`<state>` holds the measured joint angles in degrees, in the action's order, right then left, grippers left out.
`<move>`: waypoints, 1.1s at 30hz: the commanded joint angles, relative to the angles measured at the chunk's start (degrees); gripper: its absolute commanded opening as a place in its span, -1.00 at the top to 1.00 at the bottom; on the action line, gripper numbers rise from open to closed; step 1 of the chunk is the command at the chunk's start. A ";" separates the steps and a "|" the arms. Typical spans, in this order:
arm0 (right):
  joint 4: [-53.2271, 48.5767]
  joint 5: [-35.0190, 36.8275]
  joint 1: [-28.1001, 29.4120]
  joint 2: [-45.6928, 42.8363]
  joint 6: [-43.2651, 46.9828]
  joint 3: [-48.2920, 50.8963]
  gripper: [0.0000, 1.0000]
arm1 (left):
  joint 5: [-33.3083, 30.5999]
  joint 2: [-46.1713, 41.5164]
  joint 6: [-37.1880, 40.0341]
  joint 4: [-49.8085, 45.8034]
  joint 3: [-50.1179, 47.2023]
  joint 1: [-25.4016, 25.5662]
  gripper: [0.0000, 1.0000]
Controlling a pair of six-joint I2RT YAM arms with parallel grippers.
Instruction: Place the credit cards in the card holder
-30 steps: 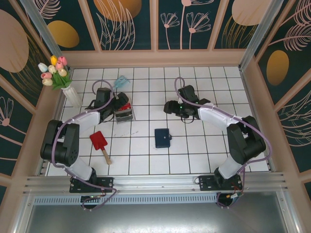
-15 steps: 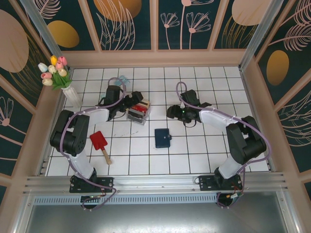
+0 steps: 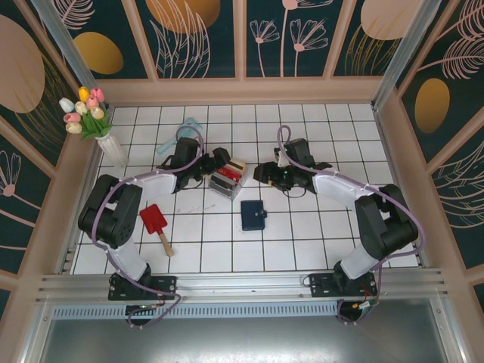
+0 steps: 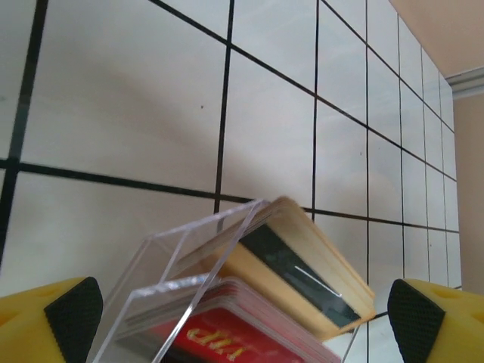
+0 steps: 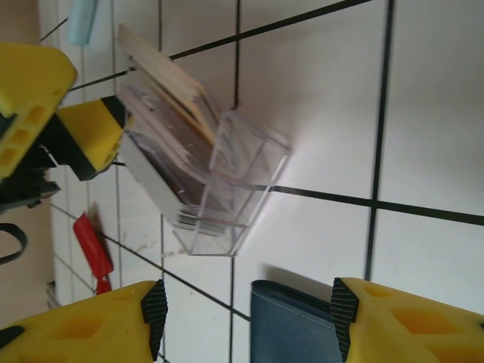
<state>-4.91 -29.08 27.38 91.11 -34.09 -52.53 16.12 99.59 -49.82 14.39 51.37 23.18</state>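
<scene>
The credit cards stand in a small clear slotted rack, a tan-gold stack behind a red card. My left gripper is open and straddles this rack, one pad on each side of it; from above it sits just left of the rack. The card holder, a navy wallet, lies shut on the tiles nearer the arms. My right gripper is open and empty, hovering right of the rack with the wallet's corner showing between its fingers.
A red spatula with a wooden handle lies at the left front. At the far left stands a white vase of tulips, with a pale blue item behind the left arm. Wooden walls ring the tiled table.
My left gripper has swept right toward the centre, carrying the rack of cards along with it. My right gripper has shifted a little left and its jaws have narrowed slightly.
</scene>
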 commanded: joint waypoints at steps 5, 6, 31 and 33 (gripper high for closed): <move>4.59 -7.17 2.12 5.94 -2.68 -1.42 -0.13 | 7.10 -0.43 -1.99 6.02 -5.14 0.11 -0.95; 4.17 -6.30 2.24 6.94 -3.01 -2.09 -0.09 | 8.00 -0.20 -2.09 6.98 -5.05 0.11 -0.93; -6.03 9.53 -4.66 -7.27 0.27 5.18 -0.07 | -2.36 1.82 -5.34 5.69 2.25 7.79 -0.88; -6.52 11.00 -0.97 -9.23 -0.19 6.16 0.00 | -5.24 -1.93 -4.68 3.10 0.45 7.75 -0.88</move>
<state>-6.83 -23.29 22.41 84.66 -35.92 -48.01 18.50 103.50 -54.35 20.91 53.63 31.22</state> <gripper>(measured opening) 0.510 0.938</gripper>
